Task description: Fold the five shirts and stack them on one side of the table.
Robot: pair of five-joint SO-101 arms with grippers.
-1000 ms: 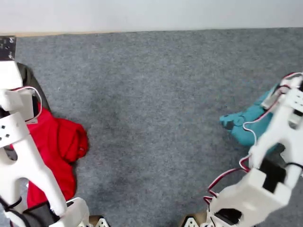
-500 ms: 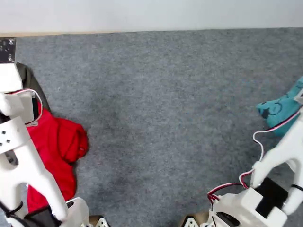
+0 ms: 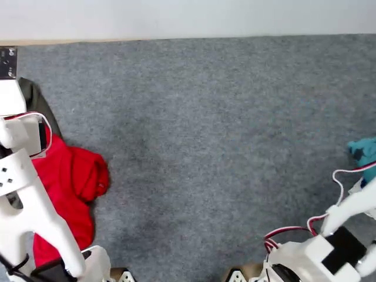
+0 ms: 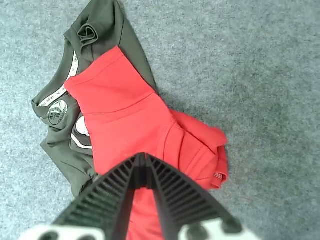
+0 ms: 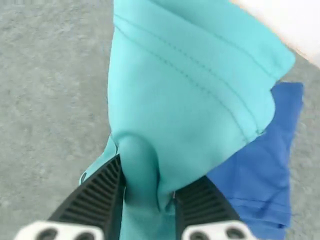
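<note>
Left claw (image 4: 145, 161): jaws together, hung over red shirt (image 4: 130, 120)
Right claw (image 5: 146, 182): was clamped on teal shirt (image 5: 190, 90)
Blue shirt (image 5: 265, 170): lay on counter (image 5: 45, 75), partly behind teal shirt

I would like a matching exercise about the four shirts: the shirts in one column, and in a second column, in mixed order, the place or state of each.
Column one:
1 red shirt
2 dark olive shirt
3 teal shirt
4 blue shirt

Column two:
A pinched in the right gripper
B partly under the red one
C partly over the dark olive one
D on the table, partly hidden by the teal one

Pairs: 1-C; 2-B; 3-A; 4-D
</note>
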